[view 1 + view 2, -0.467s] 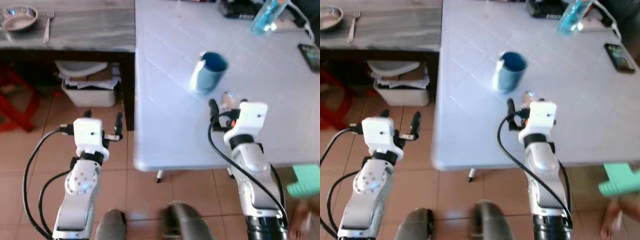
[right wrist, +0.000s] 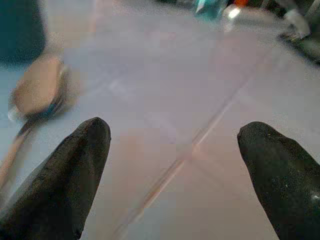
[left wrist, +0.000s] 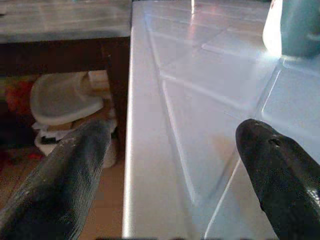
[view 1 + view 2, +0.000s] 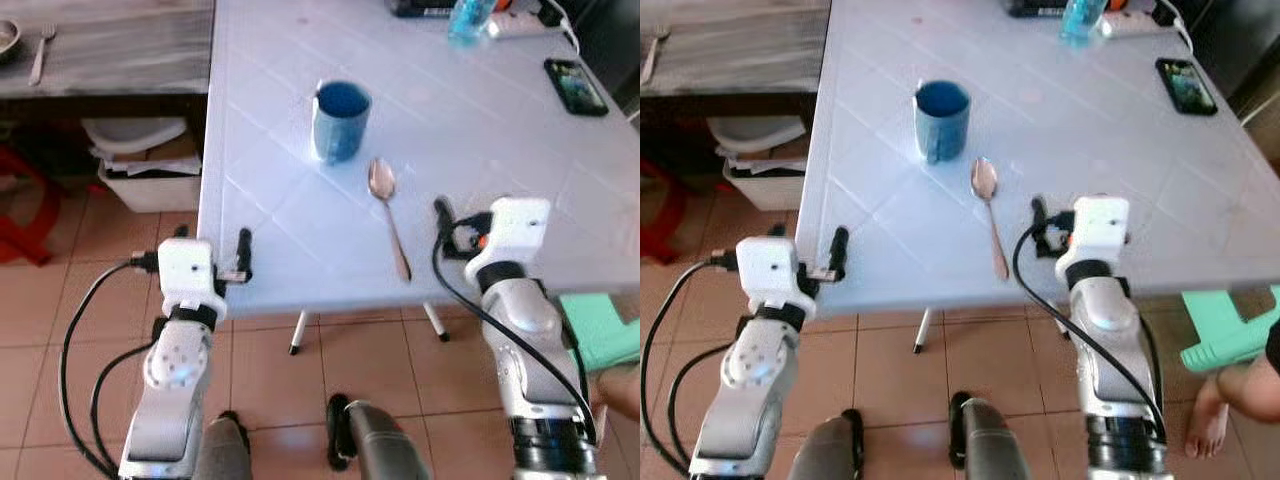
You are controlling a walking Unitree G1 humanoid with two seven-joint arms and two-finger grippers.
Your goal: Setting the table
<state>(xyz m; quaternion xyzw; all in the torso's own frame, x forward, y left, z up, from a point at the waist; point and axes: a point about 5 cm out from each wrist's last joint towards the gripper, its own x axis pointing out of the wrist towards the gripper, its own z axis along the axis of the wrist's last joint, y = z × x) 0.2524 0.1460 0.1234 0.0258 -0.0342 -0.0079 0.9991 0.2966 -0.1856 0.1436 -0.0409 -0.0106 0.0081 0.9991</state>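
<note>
On the pale blue tiled surface (image 4: 300,240) I count one blue mug (image 4: 340,120) and one metal spoon (image 4: 388,215) lying just beside it, toward me. My right hand (image 4: 470,222) hovers near the spoon's handle, fingers spread and empty. My left hand (image 4: 210,248) sits at the surface's near edge, likewise spread, gripping nothing.

Left gripper (image 3: 165,165) jaws apart, right gripper (image 2: 175,165) jaws apart

no readable text, no labels, no brand marks, no numbers
</note>
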